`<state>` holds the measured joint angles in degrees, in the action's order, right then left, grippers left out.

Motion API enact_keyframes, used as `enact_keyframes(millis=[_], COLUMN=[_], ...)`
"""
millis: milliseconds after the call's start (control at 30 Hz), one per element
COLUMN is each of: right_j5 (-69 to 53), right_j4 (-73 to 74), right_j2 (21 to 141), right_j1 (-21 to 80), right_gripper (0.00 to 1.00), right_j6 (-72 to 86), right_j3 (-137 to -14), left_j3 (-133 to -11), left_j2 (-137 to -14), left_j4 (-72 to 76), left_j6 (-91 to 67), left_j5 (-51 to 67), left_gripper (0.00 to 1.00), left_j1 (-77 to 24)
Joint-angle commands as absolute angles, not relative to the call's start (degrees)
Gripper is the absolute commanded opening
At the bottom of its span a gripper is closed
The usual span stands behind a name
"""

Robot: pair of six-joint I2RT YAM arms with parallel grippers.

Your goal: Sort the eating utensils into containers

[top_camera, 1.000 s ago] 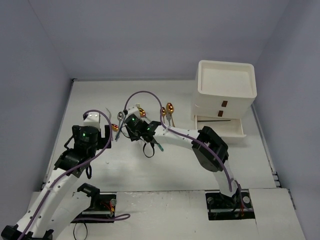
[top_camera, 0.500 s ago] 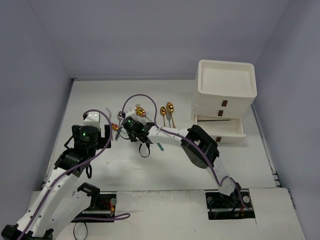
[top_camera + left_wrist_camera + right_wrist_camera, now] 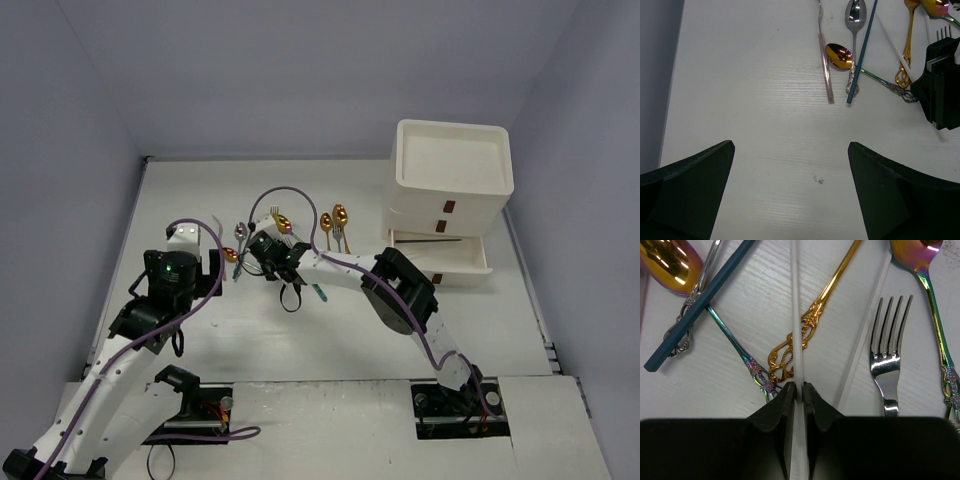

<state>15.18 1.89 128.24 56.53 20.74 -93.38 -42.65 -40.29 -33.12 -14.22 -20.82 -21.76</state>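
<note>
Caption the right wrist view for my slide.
Right jaws shut on a thin white stick that crosses an ornate gold handle, between a blue stick and a silver fork.

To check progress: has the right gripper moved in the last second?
Yes. The right gripper shifted left, away from the cream cabinet, and pinches a white stick.

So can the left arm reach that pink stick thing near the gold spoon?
Probably yes. The left gripper is open, and only bare table lies between it and the pink-handled utensil. Nothing rests on top of it. The gold spoon sits close on one side, so a finger might nudge that.
</note>
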Motion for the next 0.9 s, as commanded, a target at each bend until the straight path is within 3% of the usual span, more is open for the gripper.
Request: enact_keyframes(millis=[0,400,867], right_j5=[16.95,20.4,15.93], right_j4=[0.62,0.62,0.62], right_j2=[126.6,110.19,82.09], right_j1=[56.07,55.29,45.71], right_gripper=[0.03,0.0,0.0], right_j6=[20.36,26.43,56.45], right_j3=[-94.36,-87.78,-52.47], left_j3=[-45.35,-45.35,-45.44], left_j2=[-40.74,-40.72,-41.23], left_j4=[-30.9,-30.96,-31.11], left_j6=[-15.08,-15.05,-15.29], left_j5=[-21.15,-21.18,-21.35], left_gripper=[0.97,0.96,0.96], left_j1=[-21.71,-21.71,-21.8])
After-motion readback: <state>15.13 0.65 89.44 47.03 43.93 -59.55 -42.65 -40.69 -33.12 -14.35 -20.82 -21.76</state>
